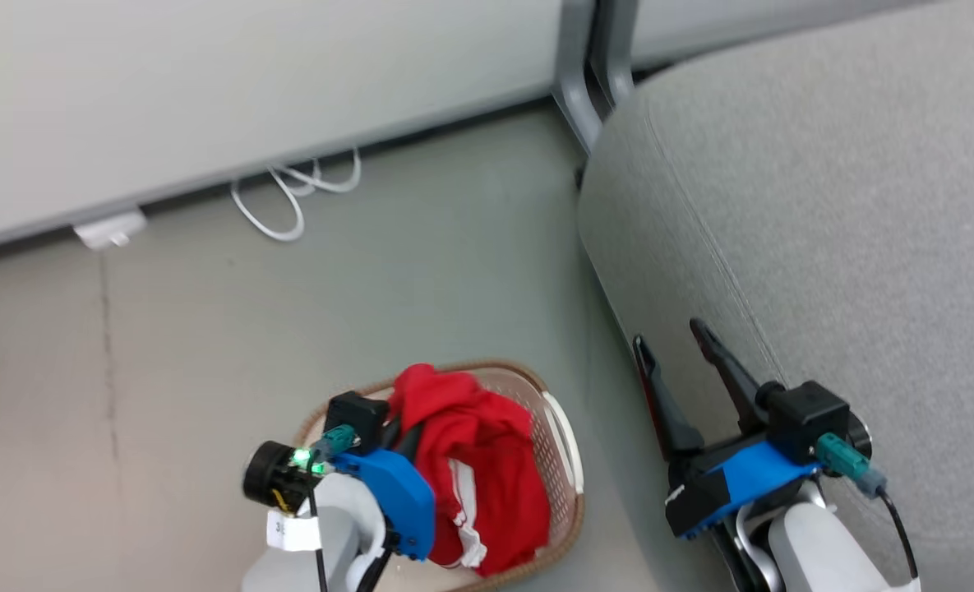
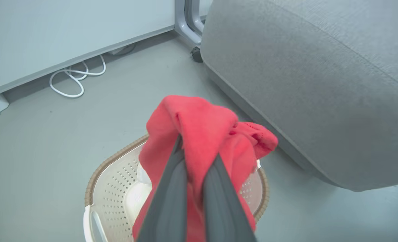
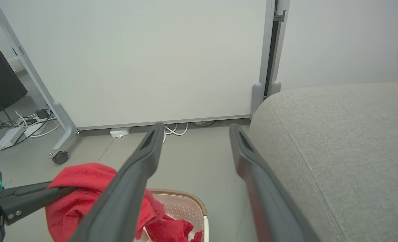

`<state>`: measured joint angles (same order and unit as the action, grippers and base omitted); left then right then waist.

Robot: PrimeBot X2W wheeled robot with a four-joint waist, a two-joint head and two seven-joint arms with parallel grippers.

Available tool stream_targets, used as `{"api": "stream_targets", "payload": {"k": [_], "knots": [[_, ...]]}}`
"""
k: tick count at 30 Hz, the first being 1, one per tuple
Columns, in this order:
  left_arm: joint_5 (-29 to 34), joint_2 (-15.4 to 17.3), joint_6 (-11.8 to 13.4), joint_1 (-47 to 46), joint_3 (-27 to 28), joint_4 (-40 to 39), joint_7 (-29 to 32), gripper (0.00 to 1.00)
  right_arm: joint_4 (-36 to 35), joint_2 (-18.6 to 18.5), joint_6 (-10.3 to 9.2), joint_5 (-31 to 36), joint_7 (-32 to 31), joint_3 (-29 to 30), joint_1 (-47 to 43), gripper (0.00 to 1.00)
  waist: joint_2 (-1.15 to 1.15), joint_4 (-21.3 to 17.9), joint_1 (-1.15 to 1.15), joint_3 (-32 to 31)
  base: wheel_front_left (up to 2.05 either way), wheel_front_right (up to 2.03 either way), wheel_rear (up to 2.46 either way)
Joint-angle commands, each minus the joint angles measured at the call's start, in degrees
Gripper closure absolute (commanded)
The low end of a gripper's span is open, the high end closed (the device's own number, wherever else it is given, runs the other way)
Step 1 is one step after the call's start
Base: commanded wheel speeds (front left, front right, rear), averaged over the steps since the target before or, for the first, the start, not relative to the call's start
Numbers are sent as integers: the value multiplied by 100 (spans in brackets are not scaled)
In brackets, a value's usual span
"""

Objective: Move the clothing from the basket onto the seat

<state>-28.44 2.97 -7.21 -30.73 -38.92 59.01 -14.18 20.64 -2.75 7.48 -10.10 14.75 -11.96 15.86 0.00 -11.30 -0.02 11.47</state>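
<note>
Red clothing [image 1: 470,440] bulges up out of the cream perforated basket [image 1: 570,485] on the floor at the bottom centre of the head view. My left gripper [image 2: 197,151] is shut on a fold of this clothing [image 2: 199,117], holding it bunched above the basket [image 2: 113,159]. The rest hangs down, showing white stripes. More red fabric [image 3: 172,232] lies inside the basket [image 3: 188,194]. To the right stands the grey seat [image 1: 823,205], just beside the basket. My right gripper [image 1: 667,333] is open and holds nothing, its fingers in the air near the seat's left side.
A white panel wall runs behind, with a grey post [image 1: 577,90] at the seat's corner. A white cable [image 1: 289,197] and a small white box [image 1: 110,230] lie at the wall's foot. A castor leg [image 3: 60,157] and more cables [image 3: 17,127] show at far left.
</note>
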Motion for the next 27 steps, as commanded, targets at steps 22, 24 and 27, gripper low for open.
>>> {"api": "stream_targets", "payload": {"k": [22,24,27], "knots": [[-1281,-6,413,-1090,-1380,-2022,650,100,-253,-24,3,-85,-376,-343,-720,0,0,989,2,-1409,0,0,0],[-1347,-7,473,-1153,-1479,-2011,630,100,-276,-24,3,-93,-398,-377,-724,0,0,967,2,-1414,0,0,0],[-1463,-5,513,-1201,-1587,-1988,580,100,-304,-24,3,-97,-432,-417,-754,0,0,937,2,-1419,0,0,0]]}}
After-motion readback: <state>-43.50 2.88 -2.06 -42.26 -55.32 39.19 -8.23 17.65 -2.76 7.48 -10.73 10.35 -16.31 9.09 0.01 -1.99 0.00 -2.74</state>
